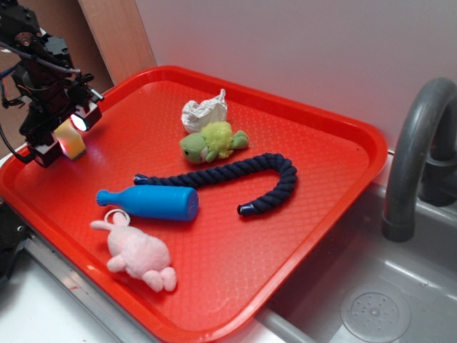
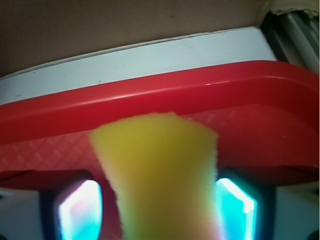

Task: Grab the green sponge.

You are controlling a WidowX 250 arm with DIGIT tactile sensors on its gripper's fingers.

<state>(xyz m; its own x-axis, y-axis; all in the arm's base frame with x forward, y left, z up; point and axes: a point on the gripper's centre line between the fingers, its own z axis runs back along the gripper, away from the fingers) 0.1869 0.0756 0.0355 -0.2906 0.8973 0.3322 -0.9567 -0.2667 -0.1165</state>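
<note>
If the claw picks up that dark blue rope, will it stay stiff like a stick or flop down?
The rope would probably flop: it is twisted cord and already lies in a curve on the red tray. Lifted by one end, the rest would likely dangle. It probably won't roll, and its bumpy twists should make it easy to grip.

No text, label, brand, number or sign can be read on anything shown in either view.

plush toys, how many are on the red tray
2. The green plush toy lies near the tray's far side, beside the white crumpled cloth; the pink plush toy lies at the near edge, below the blue bottle.
</note>
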